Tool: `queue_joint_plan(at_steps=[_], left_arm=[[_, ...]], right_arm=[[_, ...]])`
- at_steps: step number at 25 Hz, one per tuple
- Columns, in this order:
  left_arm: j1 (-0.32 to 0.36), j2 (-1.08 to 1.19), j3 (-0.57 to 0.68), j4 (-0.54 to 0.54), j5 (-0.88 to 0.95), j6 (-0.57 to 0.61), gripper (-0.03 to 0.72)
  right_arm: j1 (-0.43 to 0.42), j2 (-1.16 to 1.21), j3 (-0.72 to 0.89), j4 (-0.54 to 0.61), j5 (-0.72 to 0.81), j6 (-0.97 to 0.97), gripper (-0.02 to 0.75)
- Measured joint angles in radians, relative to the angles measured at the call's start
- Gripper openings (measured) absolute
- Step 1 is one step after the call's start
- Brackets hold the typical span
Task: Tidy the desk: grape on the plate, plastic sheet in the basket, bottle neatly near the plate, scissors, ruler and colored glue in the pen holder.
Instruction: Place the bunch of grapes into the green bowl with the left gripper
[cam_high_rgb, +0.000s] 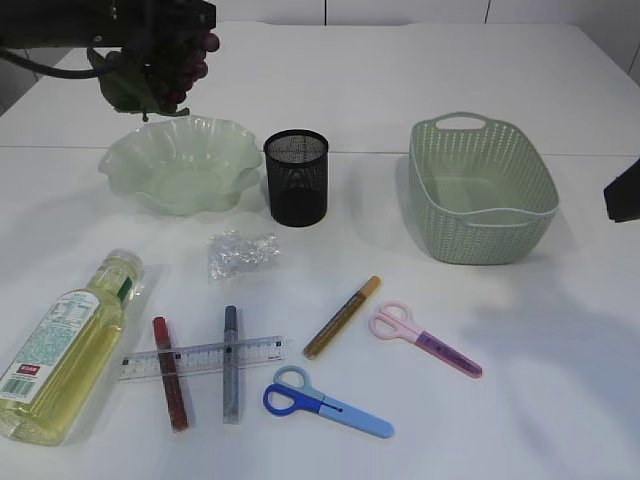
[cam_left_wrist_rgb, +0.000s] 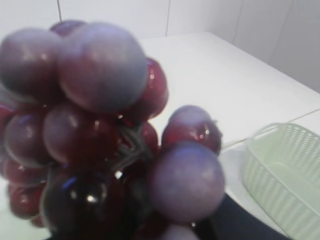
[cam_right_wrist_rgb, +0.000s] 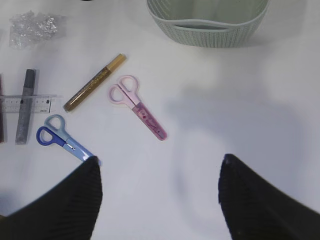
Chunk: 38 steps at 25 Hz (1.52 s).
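Fingers of the left gripper (cam_high_rgb: 165, 55) are hidden behind the grapes (cam_high_rgb: 175, 75) they clamp, narrowly parted, hanging above the far rim of the plate (cam_high_rgb: 180, 165); in the left wrist view the bunch (cam_left_wrist_rgb: 100, 140) fills the left and lower middle. Right gripper (cam_right_wrist_rgb: 160, 192) has its fingers (cam_right_wrist_rgb: 75, 200) spread wide with nothing between them, over bare table (cam_right_wrist_rgb: 225, 115). Basket (cam_high_rgb: 480, 190) stands at right, bottle (cam_high_rgb: 65, 345) lies at front left, pen holder (cam_high_rgb: 296, 177) stands just beside the plate. Ruler (cam_high_rgb: 200, 357) lies under the red glue (cam_high_rgb: 170, 373) and grey glue (cam_high_rgb: 230, 363). Blue scissors (cam_high_rgb: 325, 402), pink scissors (cam_high_rgb: 425, 340) and gold glue (cam_high_rgb: 342, 317) lie apart, plastic sheet (cam_high_rgb: 242, 252) near the holder
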Motion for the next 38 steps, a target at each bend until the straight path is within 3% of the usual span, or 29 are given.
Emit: queue_joint_plan(at_steps=[8,17,24,27,33,38], left_arm=[[0.032,0.217,-0.127,-0.005,-0.010,0.000,0.187],[0.098,0.318,-0.136,-0.005,-0.008,0.000,0.187],[0.099,0.334,-0.155,-0.005,-0.003,0.021,0.200],[0.099,0.353,-0.181,-0.005,0.003,0.027,0.264],[0.099,0.363,-0.188,-0.007,0.014,0.027,0.486],[0.099,0.363,-0.190,-0.007,0.020,0.027,0.518]], right_arm=[[0.000,0.048,0.000,-0.004,0.000,0.000,0.565],[0.000,0.095,0.000,-0.017,0.002,0.000,0.565],[0.000,0.100,0.000,-0.020,0.002,0.000,0.565],[0.000,0.100,0.000,-0.020,0.002,0.000,0.565],[0.000,0.100,0.000,-0.021,0.004,0.000,0.565],[0.000,0.100,0.000,-0.021,0.006,0.000,0.565]])
